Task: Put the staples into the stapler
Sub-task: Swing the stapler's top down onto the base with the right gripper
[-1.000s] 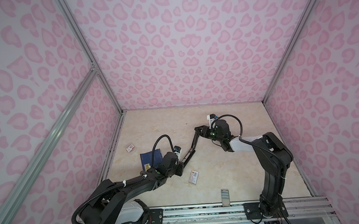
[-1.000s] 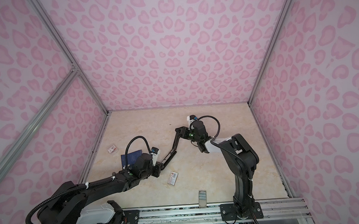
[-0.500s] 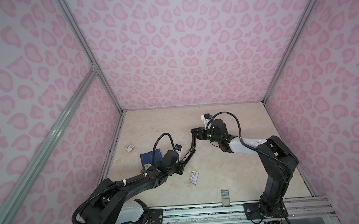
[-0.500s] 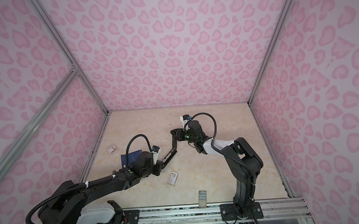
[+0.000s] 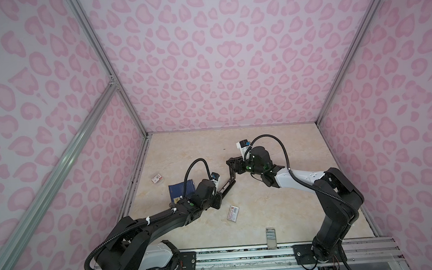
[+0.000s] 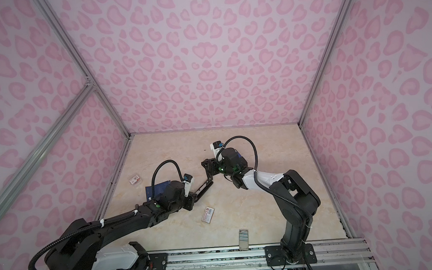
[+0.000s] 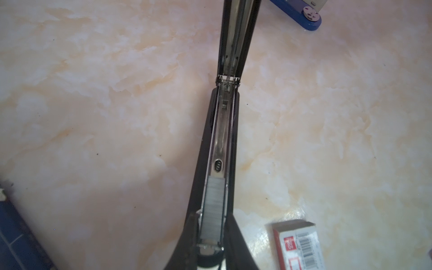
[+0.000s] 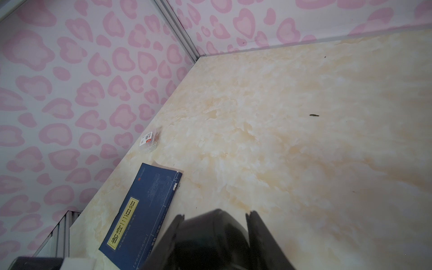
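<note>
The left gripper (image 5: 221, 191) is pinched on the low end of a black stapler (image 5: 228, 184), whose lower half slants away from it to the hinge. From the hinge the lid stands almost upright. The right gripper (image 5: 231, 164) is closed round the tip of that lid.

Both top views show this bent shape, but not what lies inside it. The left wrist view does. The magazine channel lies open between the left fingers (image 7: 188, 236), and the staples (image 7: 213, 210) sit in it as one grey strip at the gripper end. Bare shiny channel runs from the strip to the hinge.

That view also shows a blue stapler (image 7: 301, 14) beyond the raised lid. A white-and-red barcoded box (image 7: 298, 247) lies just beside the left gripper.

The right wrist view shows only a dark blur of lid between its fingers (image 8: 261, 236), so the top views tell the grip better. Past those fingers lie a blue booklet (image 8: 142, 210) with a yellow label and, farther off by the wall, a small clear labelled box (image 8: 149, 139).

In a top view a small grey rectangle (image 5: 271, 235) lies on the marbled table (image 5: 290, 213), well apart from both grippers. It is too small to identify.
</note>
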Robot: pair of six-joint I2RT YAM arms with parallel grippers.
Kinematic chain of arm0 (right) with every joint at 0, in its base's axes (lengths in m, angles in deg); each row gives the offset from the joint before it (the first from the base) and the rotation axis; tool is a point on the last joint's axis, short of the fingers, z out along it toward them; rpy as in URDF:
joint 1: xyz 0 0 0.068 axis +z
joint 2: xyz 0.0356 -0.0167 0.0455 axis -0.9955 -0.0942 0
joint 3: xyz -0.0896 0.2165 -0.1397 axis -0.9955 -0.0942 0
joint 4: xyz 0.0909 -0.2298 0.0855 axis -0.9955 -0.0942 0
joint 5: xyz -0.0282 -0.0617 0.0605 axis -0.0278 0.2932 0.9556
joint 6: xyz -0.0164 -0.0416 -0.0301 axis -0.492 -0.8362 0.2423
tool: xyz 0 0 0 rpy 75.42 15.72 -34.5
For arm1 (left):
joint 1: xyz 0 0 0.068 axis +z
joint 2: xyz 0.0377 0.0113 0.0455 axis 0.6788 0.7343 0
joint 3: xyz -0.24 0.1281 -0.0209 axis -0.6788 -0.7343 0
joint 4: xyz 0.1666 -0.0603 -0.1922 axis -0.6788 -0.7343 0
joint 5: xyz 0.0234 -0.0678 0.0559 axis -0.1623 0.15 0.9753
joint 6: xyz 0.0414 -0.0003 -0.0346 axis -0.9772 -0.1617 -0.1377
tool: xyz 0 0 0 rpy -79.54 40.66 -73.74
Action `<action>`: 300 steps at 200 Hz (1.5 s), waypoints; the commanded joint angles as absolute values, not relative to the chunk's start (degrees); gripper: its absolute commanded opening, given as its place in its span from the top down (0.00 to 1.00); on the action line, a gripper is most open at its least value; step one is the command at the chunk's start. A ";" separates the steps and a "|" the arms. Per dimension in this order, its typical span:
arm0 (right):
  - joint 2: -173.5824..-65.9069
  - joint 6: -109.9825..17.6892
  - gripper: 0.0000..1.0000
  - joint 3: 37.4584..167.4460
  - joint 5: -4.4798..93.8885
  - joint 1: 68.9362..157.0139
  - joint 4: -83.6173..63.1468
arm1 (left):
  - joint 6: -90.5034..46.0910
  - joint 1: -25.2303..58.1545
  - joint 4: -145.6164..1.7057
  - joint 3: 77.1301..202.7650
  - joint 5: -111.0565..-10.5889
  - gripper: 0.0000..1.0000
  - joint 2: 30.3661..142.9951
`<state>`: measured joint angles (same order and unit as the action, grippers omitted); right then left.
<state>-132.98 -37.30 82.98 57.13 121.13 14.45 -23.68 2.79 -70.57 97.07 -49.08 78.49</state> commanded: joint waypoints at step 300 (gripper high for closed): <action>-130.21 -36.60 0.55 80.40 57.50 128.97 12.39 | -23.70 2.85 -70.55 101.41 -45.12 0.95 74.24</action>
